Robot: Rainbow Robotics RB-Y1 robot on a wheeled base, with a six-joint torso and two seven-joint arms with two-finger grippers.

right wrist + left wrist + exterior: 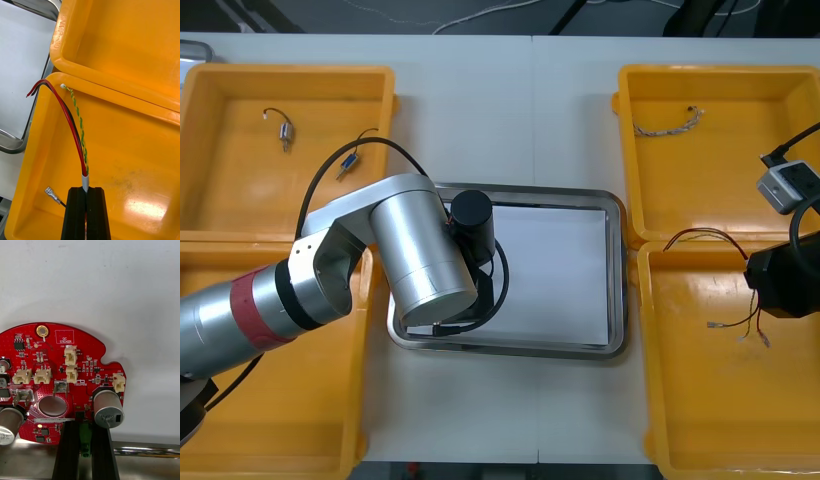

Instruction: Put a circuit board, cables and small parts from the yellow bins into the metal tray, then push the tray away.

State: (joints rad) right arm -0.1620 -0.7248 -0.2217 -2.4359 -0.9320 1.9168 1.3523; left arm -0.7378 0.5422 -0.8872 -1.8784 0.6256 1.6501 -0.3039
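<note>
Item 1, left end effector (85, 427): closed on the near edge of the circuit board (60, 378), fingers pinching at a green connector. I read the board as lying flat, stretching away from the fingertips over the white floor of the metal tray (612, 285), with the tray's rim just behind the fingers. I cannot tell whether it already rests on that floor

Item 2, right end effector (85, 193): clamped on the sleeved middle of the red and yellow cable (71, 120), above the near right yellow bin (700, 420). The cable's long axis runs straight out from the fingertips toward the bin wall nearest the tray

Item 3, the relation I steer by: the tray sits to the robot's left of that bin, just past its wall. I judge the cable must be carried over both wall and rim. The left arm covers the tray's left part and the right part is bare, so I would aim there

Item 4, surroundings on the counter (480, 110): far right bin (740, 170) holding a twisted cable (670, 124), and far left bin (240, 190) holding a small metal part (284, 133)
</note>
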